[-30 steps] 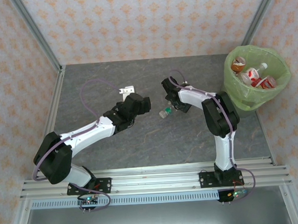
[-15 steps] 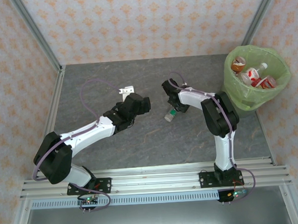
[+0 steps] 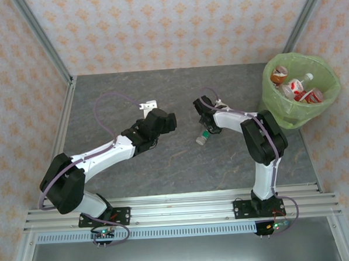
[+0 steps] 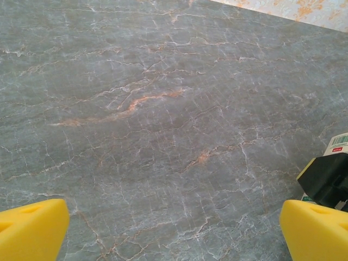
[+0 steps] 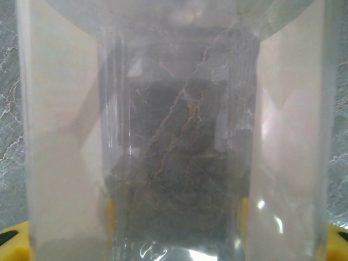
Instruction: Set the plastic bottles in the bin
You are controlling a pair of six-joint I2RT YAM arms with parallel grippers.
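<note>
— What's on the left?
— My left fingers [image 4: 32,228] are spread wide, 2 blunt yellow wedges over bare worktop [image 4: 163,109]. It's a grey, stone-look slab veined with white and rust. Just beyond them nothing lies on it.

— And the middle?
— My right fingers [image 5: 11,244] are pinching a clear bottle [image 3: 202,137] by its body. On the wrist camera its glossy, see-through wall sits between them, and the marbled surface shows through the plastic. From above, the bottle hangs tilted under the fingers near the worktop's centre, well apart from the bin.

— The bin?
— It's at the far right, a round bin [image 3: 274,110] lined with a crinkled, translucent lime-green bag [image 3: 330,93]. 3 bottles [image 3: 295,88] lie inside with red, white and orange labels, and 1 has a white cap.
</note>
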